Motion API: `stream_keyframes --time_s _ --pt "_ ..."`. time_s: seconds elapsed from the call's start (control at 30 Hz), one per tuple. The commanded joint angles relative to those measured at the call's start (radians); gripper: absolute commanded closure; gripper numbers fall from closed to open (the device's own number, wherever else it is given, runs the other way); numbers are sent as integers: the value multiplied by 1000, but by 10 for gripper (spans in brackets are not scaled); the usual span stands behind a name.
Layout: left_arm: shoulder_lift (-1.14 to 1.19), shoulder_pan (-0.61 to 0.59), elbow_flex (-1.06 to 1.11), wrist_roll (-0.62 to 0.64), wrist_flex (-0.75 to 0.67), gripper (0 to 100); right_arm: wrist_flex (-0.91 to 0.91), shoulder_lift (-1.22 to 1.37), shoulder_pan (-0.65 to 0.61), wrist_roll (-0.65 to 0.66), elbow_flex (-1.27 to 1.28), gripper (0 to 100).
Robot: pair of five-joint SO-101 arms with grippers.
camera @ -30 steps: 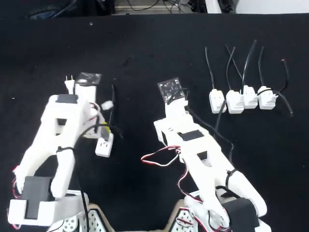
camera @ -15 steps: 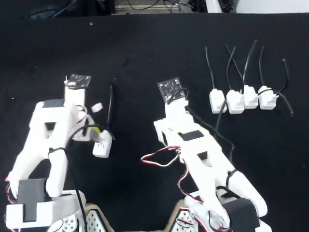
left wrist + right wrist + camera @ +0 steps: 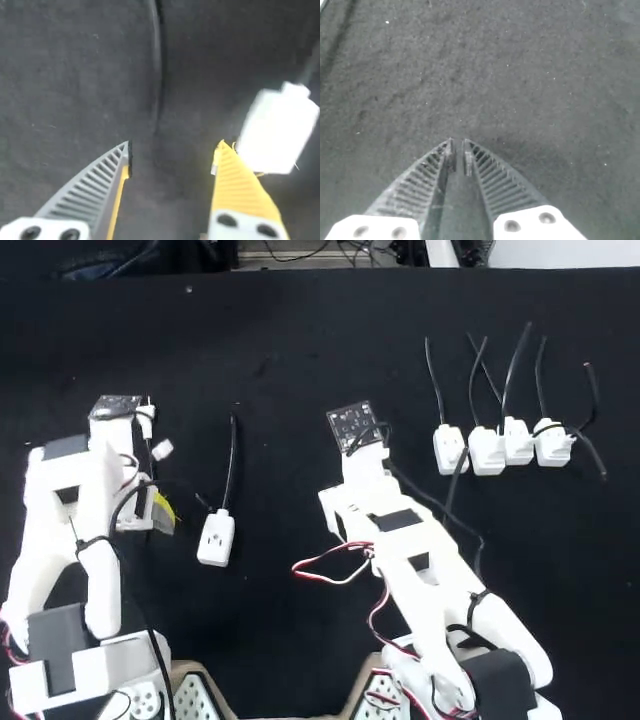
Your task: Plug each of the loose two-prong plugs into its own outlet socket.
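Observation:
A white socket block lies on the black cloth, and its black cord runs away from the arms. My left gripper hangs just left of it, apart from it. In the left wrist view the left gripper is open, one finger grey and one yellow, with only cloth between them. The white block lies just outside the yellow finger, and a black cord crosses the cloth ahead. My right gripper is shut over bare cloth. The right arm stands mid-table.
Several white plug blocks with black cords lie in a row at the back right. Black cloth covers the whole table. Red and white wires loop out beside the right arm.
The left arm has swung to the left, away from the white socket block, which stays where it lay. The right arm has not moved.

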Motion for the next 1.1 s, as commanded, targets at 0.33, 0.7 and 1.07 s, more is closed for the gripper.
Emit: stream_keyframes --time_s 0.33,0.7,1.07 --pt "-8 300 -88 86 135 736 -28 -41 15 -8 -47 977" --pt "-6 114 139 80 -239 734 -28 -47 15 -11 -47 977" --pt "-17 -44 87 78 -216 734 -29 -206 15 -8 22 976"
